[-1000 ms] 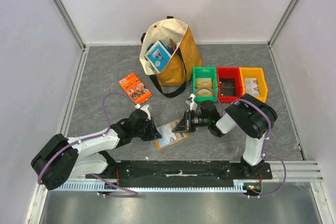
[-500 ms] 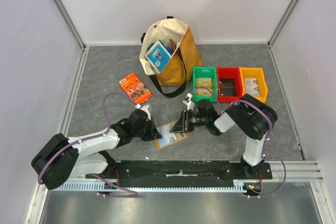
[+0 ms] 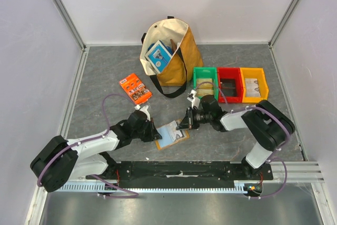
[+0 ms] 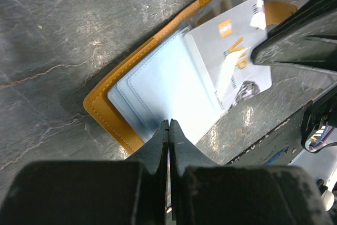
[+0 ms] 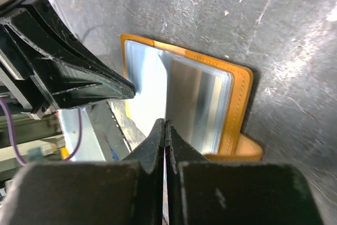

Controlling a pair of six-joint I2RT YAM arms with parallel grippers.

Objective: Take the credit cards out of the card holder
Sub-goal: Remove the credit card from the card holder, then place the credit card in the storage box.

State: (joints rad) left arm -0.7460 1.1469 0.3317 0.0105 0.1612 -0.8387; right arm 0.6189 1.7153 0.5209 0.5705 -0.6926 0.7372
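I have the small, flat orange-tan folding card holder [image 4: 158,88] lying open on the grey stone-patterned table [image 4: 58,30], between the two wrists and near the arm bases, with its pale blue-grey pockets facing up. The left gripper [image 4: 168,128] has its jaws closed flat against each other with nothing between them. I use the joined tips as a single peg, pressed on the near edge of the blue-grey pocket leaf. As I read it, this pins the holder so it does not slide along with whatever is pulled. The right gripper [image 5: 165,128] reaches in low from the opposite side, its jaws also drawn together, with only a thin pale sliver between them in its own camera. I take that sliver to be the edge of the thin pale grey rectangular credit card [image 4: 231,59] with orange VIP lettering, though the pinch itself is hidden. In the left wrist view the card lies askew, partly out of its sleeve and overhanging the holder's edge, with one black finger of the right gripper over its far corner. The little orange closing tab [image 4: 279,11] lies flat beside it, out of the way. I judge this first card roughly half freed. I cannot tell whether more cards sit in the glossy clear sleeves.
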